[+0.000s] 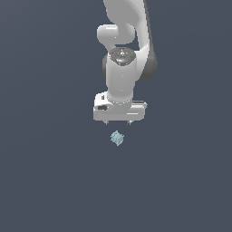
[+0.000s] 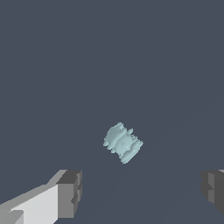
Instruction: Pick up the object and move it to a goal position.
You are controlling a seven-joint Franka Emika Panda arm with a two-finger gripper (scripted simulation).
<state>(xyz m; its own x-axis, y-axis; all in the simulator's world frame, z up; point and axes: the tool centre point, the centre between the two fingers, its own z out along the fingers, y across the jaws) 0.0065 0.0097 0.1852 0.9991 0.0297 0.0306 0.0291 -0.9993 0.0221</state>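
- The gripper (image 1: 118, 123) is shown spread wide and empty; in the wrist view its two dark fingertips (image 2: 71, 192) are seen far apart at opposite edges, with nothing between them.
- The object (image 1: 117, 137), a small pale teal ribbed cylinder, is seen lying on its side on the plain dark surface (image 1: 50, 181), apart from the fingers and untouched.
- In the exterior view the object is placed just below the finger ends, roughly on the midline between them and very slightly toward the exterior view's left.
- In the wrist view the object (image 2: 123, 142) is found between the two fingertips in the sideways sense, but ahead of the line joining them, so it is judged not yet enclosed.
- The long axis of the object is seen tilted, neither along the closing line of the fingers nor square to it; the ridges are stacked along this slanted axis.
- The coming move is judged to turn on this offset: a short advance and descent, perhaps with a small wrist turn, is needed before closing.
- No goal marker is visible in either view.
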